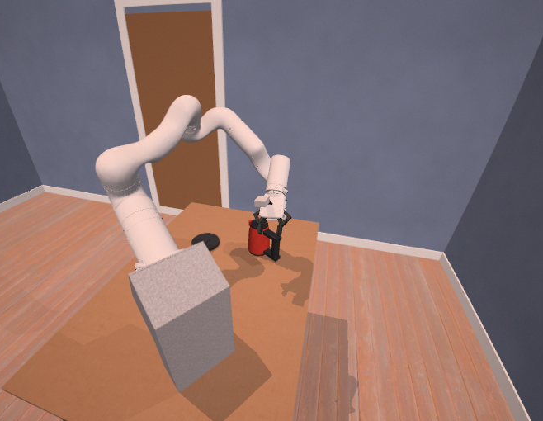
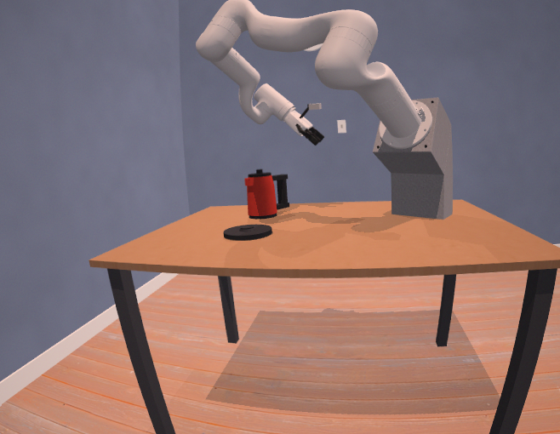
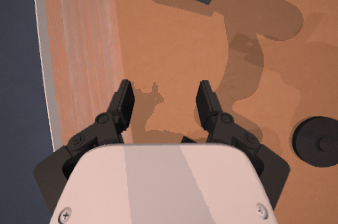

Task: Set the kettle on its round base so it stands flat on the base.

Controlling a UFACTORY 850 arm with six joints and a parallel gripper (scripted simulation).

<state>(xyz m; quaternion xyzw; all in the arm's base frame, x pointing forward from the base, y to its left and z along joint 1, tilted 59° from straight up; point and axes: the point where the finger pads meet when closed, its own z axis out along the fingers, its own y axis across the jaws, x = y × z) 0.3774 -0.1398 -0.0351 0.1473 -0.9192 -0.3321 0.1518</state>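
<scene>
The red kettle stands upright on the table, with a black lid knob and a black handle on its right side. It also shows in the top view. The black round base lies flat on the table in front of the kettle, apart from it, stud up; the wrist view shows the base at the right edge. My gripper is open and empty. It hangs in the air well above and to the right of the kettle's handle, tilted downward. The wrist view shows the fingers over bare table; only a small black corner of the kettle's handle shows in that view.
The arm's grey pedestal stands at the back right of the table. The table's edge and the floor beyond it show at the left of the wrist view. A door is behind the table in the top view.
</scene>
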